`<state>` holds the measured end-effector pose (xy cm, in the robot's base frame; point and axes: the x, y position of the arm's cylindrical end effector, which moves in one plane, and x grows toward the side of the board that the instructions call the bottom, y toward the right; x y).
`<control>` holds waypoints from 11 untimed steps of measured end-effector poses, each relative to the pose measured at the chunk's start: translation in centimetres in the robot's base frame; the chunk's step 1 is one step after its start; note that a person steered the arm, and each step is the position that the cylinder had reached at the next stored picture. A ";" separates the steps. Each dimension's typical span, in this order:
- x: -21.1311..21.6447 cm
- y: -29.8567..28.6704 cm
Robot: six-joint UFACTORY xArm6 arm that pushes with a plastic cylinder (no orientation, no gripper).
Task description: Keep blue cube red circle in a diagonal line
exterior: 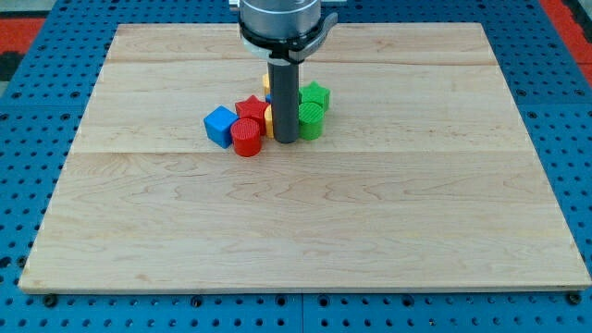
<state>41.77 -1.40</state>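
- Bare wood of the desk fills the view's bottom, nearest the camera, with nothing standing on it; every block sits in one cluster above the middle.
- For a claw I have only a straight dark rod, so nothing can stand apart or clamp together; my tip rests on the desk at the cluster's lower edge.
- Just to the view's left of my tip a sliver of a yellow block shows, touching or nearly touching the rod; its shape is hidden.
- Just to the view's right stand two green blocks: a ribbed green cylinder, and behind it a green star.
- Left again sits the red circle, pressed against the red star behind it.
- Farthest left is the blue cube, touching or just beside the red circle, slightly higher in the view.
- Both look small, rigid and light, likely to slide easily on smooth wood.
- I judge a push should meet a flat cube face squarely; the circle's round side may roll off my tip unless struck on centre.
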 end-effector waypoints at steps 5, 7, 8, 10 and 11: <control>-0.7 -10.2; -6.2 -12.2; -7.6 -8.3; -0.5 -8.9; 1.7 -8.5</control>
<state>43.50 -9.86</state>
